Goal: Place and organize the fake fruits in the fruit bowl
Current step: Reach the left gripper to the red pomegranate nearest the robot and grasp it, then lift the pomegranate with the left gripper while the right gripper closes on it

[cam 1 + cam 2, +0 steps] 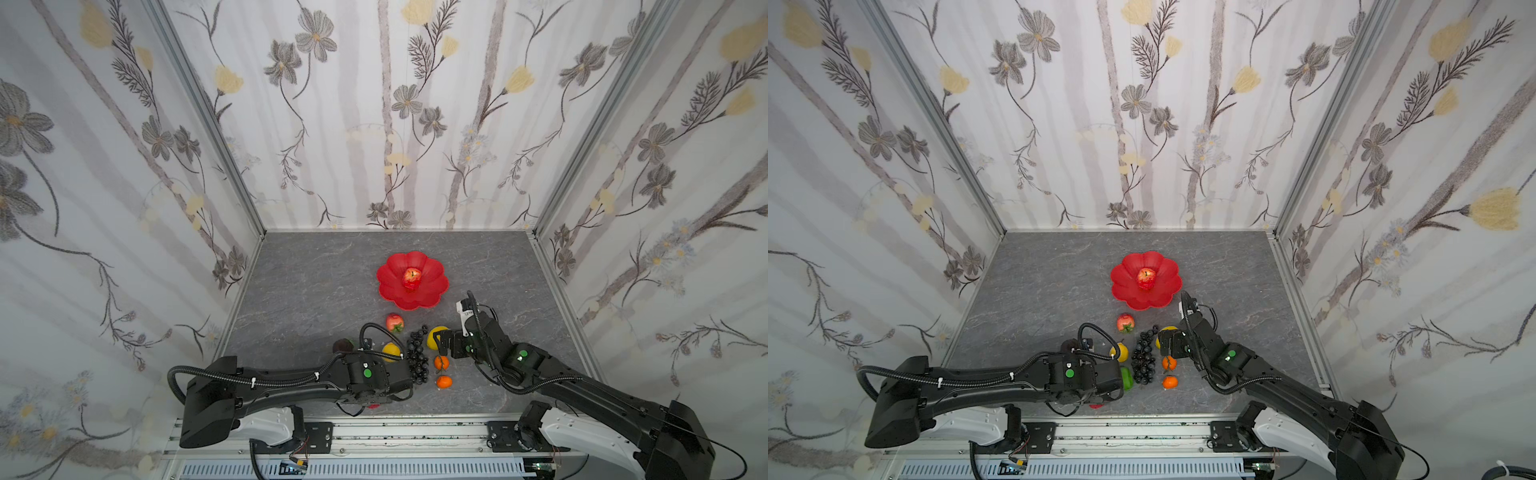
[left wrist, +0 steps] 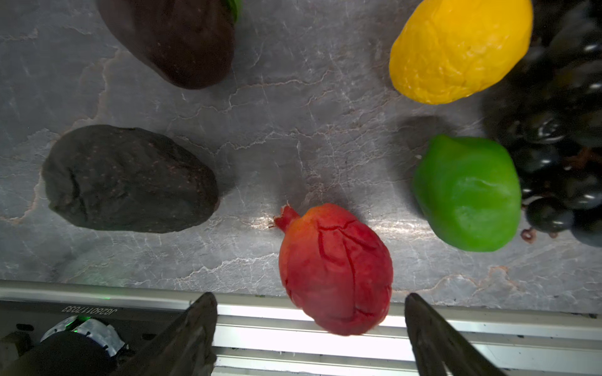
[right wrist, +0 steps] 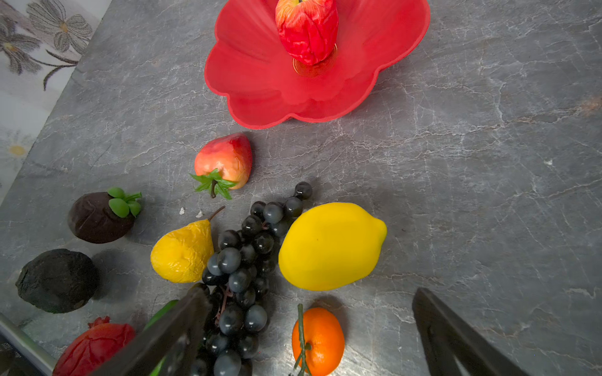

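The red scalloped fruit bowl (image 1: 390, 293) (image 3: 260, 84) holds one red apple (image 1: 412, 278) at its centre. The other fake fruits lie in front of it: a black grape bunch (image 3: 241, 270), a lemon (image 3: 329, 245), a yellow pear (image 3: 182, 254), a pink-red fruit with green leaves (image 3: 224, 161) and an orange (image 3: 317, 340). My left gripper (image 2: 311, 298) is open at the table's front edge. A red pomegranate (image 2: 335, 270) lies between its fingers, which do not touch it. My right gripper (image 3: 311, 293) is open, low over the orange and lemon.
Two dark fruits (image 2: 130, 179) (image 2: 176, 39) and a green fruit (image 2: 469, 195) lie around the pomegranate. A second orange (image 1: 444, 381) sits nearer the front. The metal rail (image 2: 293, 328) runs along the table's front edge. Patterned walls enclose the grey tabletop (image 1: 316, 286).
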You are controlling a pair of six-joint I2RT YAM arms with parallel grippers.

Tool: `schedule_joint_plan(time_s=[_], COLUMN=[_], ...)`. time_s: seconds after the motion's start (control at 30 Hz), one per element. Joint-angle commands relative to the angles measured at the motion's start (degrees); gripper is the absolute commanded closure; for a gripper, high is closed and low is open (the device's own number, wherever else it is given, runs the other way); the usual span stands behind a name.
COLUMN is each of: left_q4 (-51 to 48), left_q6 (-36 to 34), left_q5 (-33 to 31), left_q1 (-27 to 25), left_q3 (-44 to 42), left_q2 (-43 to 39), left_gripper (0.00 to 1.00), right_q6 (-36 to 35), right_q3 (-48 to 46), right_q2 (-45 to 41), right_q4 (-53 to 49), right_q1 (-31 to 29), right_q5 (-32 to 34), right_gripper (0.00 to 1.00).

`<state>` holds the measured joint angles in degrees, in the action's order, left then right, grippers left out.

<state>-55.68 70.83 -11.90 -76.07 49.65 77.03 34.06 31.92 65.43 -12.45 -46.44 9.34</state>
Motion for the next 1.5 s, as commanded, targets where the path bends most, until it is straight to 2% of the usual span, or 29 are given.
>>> schedule_joint_plan(time_s=[0.0, 0.13, 0.47, 0.8, 1.0, 1.2, 1.3, 1.47], left_q4=[1.15, 1.92, 1.31, 2.07, 3.74, 4.47, 4.91, 5.92], left_q6=[-0.82, -1.64, -0.42, 1.22, 0.19, -1.8, -3.98, -9.54], left_q5=[0.11, 0.53, 3.57, 4.34, 5.27, 4.44, 3.37, -1.63], left_q1=[-0.06, 0.39, 1.65, 1.42, 1.47, 1.41, 1.54, 1.44], left_q3=[1.62, 1.41, -2.2, -4.71, -4.65, -4.15, -3.25, -2.44], left_q2=[3.34, 5.32, 6.55, 4.67, 6.39, 6.02, 5.42, -2.8], left_gripper=[0.06, 0.04, 0.08, 0.17, 0.28, 0.43, 0.46, 0.54], right_q6=[0.57, 0.92, 1.1, 1.18, 1.19, 1.57, 2.35, 3.2], right_q3=[-0.07, -0.03, 0.05, 0.67, 0.84, 1.02, 1.1, 0.87], right_q2=[0.2, 0.23, 0.26, 1.98, 1.68, 1.03, 0.21, -2.96], right_q4=[2.53, 2.35, 1.92, 2.73, 2.17, 0.78, -0.31, -1.89], right_q1=[-0.26, -0.67, -1.08, -1.46, -1.55, -1.55, -1.55, -1.55], right_q5=[0.94, 1.22, 1.88, 1.72, 2.08, 3.22, 4.28, 5.63], right_gripper=[0.01, 0.01, 0.01, 0.01, 0.01, 0.01, 0.01, 0.01])
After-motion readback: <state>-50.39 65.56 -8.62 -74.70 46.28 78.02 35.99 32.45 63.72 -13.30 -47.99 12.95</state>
